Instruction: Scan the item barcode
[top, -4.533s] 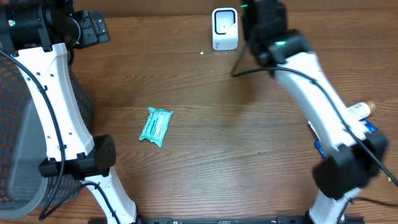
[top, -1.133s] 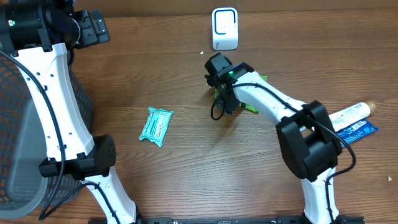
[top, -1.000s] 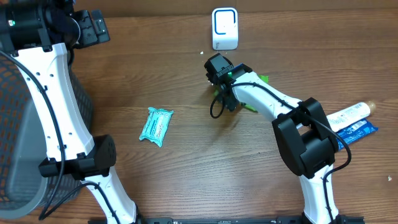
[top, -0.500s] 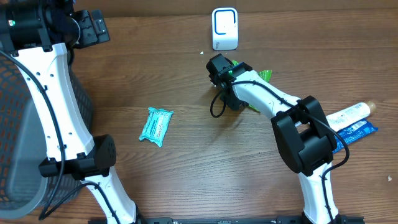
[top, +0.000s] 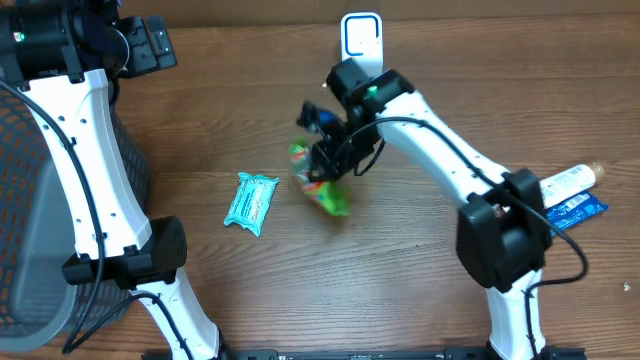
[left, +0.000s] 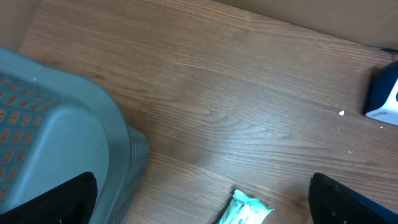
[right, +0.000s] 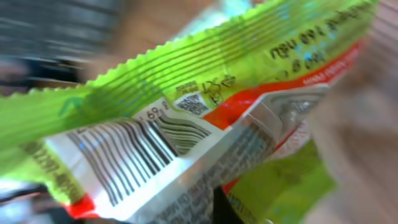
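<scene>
Glossy green packet (top: 332, 198), serrated edge, in right fingers (top: 338, 157), wood-grain table (top: 400, 280)

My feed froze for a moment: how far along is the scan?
Done: the right claw is shut on the green bag. In hand: the bag is held near the teal packet, and its barcode faces the wrist camera. Left: showing that barcode to the scanner. The teal packet and the tube lie aside, not gripped.
</scene>
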